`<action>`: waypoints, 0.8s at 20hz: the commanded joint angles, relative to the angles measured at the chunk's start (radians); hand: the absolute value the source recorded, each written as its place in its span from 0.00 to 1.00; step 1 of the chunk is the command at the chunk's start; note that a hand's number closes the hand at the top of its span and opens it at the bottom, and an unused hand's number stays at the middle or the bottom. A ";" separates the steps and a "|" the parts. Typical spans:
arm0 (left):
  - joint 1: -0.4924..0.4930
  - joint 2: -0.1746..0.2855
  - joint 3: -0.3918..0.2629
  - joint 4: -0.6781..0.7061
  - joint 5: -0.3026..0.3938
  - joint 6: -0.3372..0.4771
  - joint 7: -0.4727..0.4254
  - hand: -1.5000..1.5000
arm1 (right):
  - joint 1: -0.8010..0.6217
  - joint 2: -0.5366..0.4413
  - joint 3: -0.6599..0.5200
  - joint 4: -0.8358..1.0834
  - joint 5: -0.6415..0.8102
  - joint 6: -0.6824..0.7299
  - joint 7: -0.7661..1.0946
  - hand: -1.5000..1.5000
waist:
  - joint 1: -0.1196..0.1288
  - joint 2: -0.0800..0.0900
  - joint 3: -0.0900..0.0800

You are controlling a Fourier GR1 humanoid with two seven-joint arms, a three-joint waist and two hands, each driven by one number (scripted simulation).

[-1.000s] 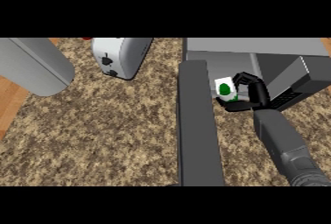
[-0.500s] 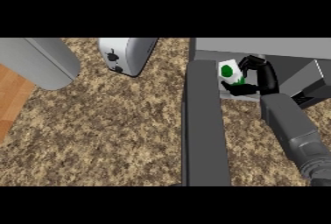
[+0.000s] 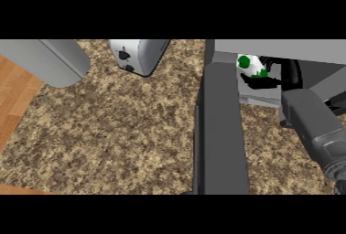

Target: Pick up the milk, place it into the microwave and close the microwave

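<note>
The milk (image 3: 248, 65), a white carton with green marks, is held at the mouth of the open microwave (image 3: 283, 48) at the upper right, tilted and partly under its top edge. My right hand (image 3: 272, 80) is curled round the carton from the right, and its grey forearm (image 3: 314, 128) runs down to the lower right. The microwave door (image 3: 219, 137) hangs open as a long grey slab left of the hand. My left hand does not show; a light grey rounded object stands at the upper left.
A silver toaster (image 3: 138, 55) stands at the top centre on the speckled counter (image 3: 115, 132). A wooden floor strip (image 3: 13, 96) shows past the counter's left edge.
My right hand has carried the milk up and further into the microwave's opening. The carton now sits partly under the microwave's top edge.
</note>
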 commanded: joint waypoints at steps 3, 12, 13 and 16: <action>-0.023 0.020 0.002 0.008 -0.002 0.001 0.007 0.00 | -0.027 -0.043 -0.012 0.009 -0.002 -0.033 0.032 1.00 | 0.023 0.012 0.002; -0.071 0.022 -0.027 0.013 -0.022 0.010 0.012 0.00 | -0.042 -0.077 -0.024 0.014 -0.006 -0.049 0.037 1.00 | 0.036 0.032 0.004; -0.073 0.031 -0.013 0.024 -0.017 0.023 0.018 0.00 | -0.041 -0.087 -0.028 0.012 -0.009 -0.045 0.034 1.00 | 0.040 0.037 0.006; -0.080 0.033 -0.014 0.036 -0.027 0.012 0.012 0.00 | -0.048 -0.102 -0.019 0.018 0.003 -0.035 0.042 1.00 | 0.051 0.038 0.004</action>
